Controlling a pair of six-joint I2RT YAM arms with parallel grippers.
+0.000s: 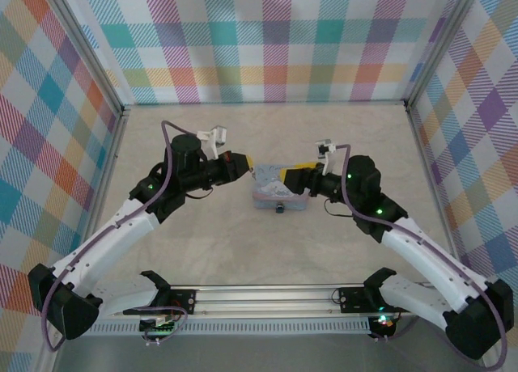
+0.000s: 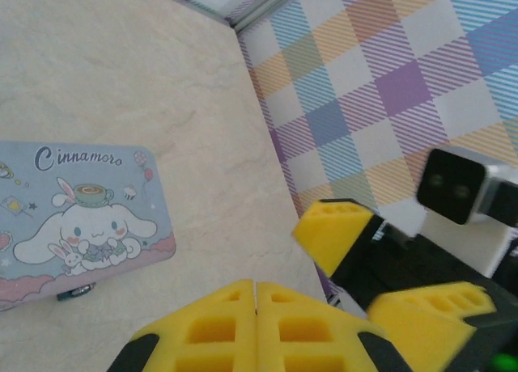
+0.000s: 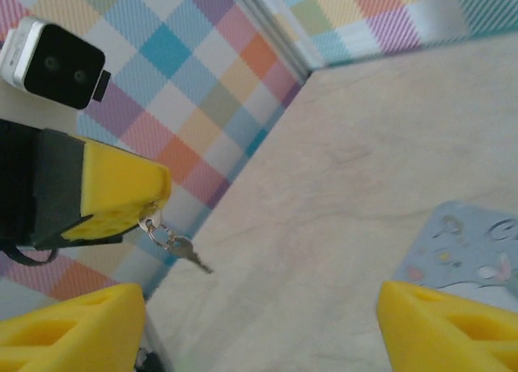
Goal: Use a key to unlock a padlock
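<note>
Dangling key (image 3: 183, 253) from clenched left gripper (image 1: 248, 162); right gripper (image 1: 290, 175) spread, padlock (image 1: 278, 208) near.

Pale blue cartoon tin (image 1: 271, 196) on a beige table (image 1: 267, 255), pastel plaid walls (image 1: 267, 40) around.
Tin lying flat near the table's middle, printed lid facing up: a white long-eared cartoon figure, a teacup, small bunnies, pink clouds along the lower border, and "Cinnamoro" in script. Tabletop mottled and stone-like. Checks of teal, orange, purple, yellow and pink on three sides, joined by silvery metal frame posts (image 1: 97, 73). Slotted metal rail (image 1: 267, 295) along the near edge.
</note>
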